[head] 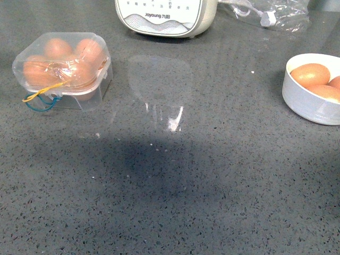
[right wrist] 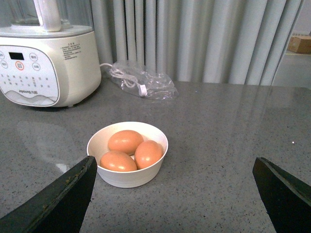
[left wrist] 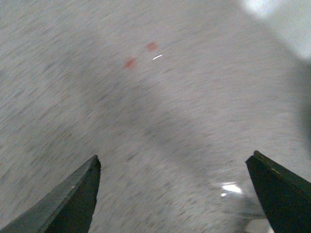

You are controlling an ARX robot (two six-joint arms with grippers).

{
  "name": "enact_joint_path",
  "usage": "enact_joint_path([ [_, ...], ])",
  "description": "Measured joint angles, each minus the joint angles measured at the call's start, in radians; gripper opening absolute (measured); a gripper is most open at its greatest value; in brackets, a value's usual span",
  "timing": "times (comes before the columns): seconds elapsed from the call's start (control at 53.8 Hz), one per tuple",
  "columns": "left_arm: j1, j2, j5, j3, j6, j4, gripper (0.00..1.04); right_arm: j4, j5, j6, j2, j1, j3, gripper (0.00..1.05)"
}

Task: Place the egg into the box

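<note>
Trouble starts close in: my right gripper [right wrist: 175, 162] hangs spread wide with nothing between its jaws. My left gripper [left wrist: 175, 155] is spread too, over bare counter [head: 170, 202], in a blurred view. At two o'clock the white bowl [right wrist: 127, 178] holds three eggs packed touching, and the egg [right wrist: 125, 141] I'd take lies at the back. If I squeeze too hard it cracks, and if I nudge a neighbour it slips. At ten o'clock the box [head: 85, 100] looks lidded with every cup seemingly filled, so I judge there may be no free cup.
</note>
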Motion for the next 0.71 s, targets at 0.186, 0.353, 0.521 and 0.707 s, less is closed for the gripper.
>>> enact_joint_path([
  [0.186, -0.016, -0.025, 0.186, -0.244, 0.335, 0.549, 0.64, 0.000, 0.000, 0.000, 0.000, -0.001, 0.000, 0.97],
  [0.353, -0.035, -0.176, 0.166, -0.385, 0.449, 0.634, 0.30, 0.000, 0.001, 0.000, 0.000, -0.001, 0.000, 0.97],
  [0.521, -0.075, -0.266, 0.100, -0.481, 0.463, 0.619, 0.03, 0.000, 0.000, 0.000, 0.000, -0.001, 0.000, 0.97],
  [0.707, -0.106, -0.412, 0.098, -0.581, 0.475, 0.575, 0.04, 0.000, 0.000, 0.000, 0.000, -0.001, 0.000, 0.97],
])
